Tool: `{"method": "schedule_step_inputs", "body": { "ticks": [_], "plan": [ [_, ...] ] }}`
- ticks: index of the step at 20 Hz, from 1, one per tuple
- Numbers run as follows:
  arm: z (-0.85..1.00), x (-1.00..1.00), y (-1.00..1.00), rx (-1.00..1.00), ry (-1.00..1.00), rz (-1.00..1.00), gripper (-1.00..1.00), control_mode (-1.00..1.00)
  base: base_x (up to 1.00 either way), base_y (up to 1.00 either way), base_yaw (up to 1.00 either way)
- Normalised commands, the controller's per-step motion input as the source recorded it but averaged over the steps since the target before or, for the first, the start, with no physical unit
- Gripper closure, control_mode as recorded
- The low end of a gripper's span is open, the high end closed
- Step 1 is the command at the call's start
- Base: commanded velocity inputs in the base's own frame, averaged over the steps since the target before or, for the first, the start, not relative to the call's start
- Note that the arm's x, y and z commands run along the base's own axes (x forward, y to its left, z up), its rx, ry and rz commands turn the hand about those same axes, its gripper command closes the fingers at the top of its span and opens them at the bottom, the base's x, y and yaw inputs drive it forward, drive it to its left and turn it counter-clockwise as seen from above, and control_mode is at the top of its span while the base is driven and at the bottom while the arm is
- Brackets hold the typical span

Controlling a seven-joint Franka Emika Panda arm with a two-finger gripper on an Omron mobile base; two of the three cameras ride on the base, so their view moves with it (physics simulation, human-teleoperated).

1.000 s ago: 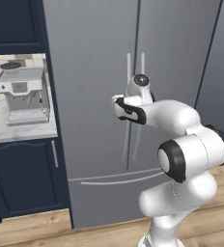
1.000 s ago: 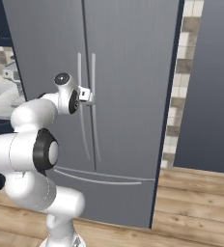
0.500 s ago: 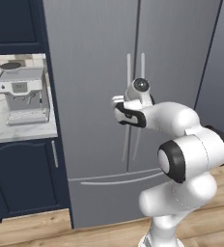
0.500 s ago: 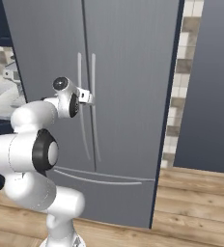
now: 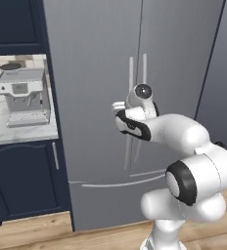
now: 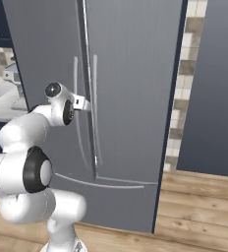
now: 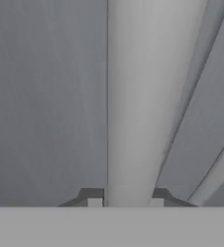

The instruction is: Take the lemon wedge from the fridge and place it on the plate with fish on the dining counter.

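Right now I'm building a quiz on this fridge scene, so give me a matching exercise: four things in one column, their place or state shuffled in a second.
Column one:
1. fridge
2. gripper
3. coffee machine
4. door handle

Column two:
A. on the marbled worktop left of the fridge
B. left door slightly ajar
C. running between the two finger tips
D. at the pale handle by the door seam

Pairs: 1-B, 2-D, 3-A, 4-C
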Motion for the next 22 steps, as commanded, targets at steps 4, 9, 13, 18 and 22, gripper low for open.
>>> {"method": "schedule_step_inputs", "body": {
  "ticks": [4, 9, 13, 18, 22],
  "plan": [
    [0.46, -1.00, 1.00, 0.00, -0.04, 0.00, 1.00, -1.00, 0.00, 0.00, 0.00],
    [0.59, -1.00, 1.00, 0.00, -0.04, 0.00, 1.00, -1.00, 0.00, 0.00, 0.00],
    [0.63, -1.00, 1.00, 0.00, -0.02, -0.02, -1.00, -1.00, 0.00, 0.00, 0.00],
    [0.69, -1.00, 0.58, 0.00, -0.02, -0.07, -1.00, -1.00, 0.00, 0.00, 0.00],
    [0.83, -1.00, 0.02, 0.00, -0.08, -0.09, -1.00, -1.00, 0.00, 0.00, 0.00]
  ]
}}
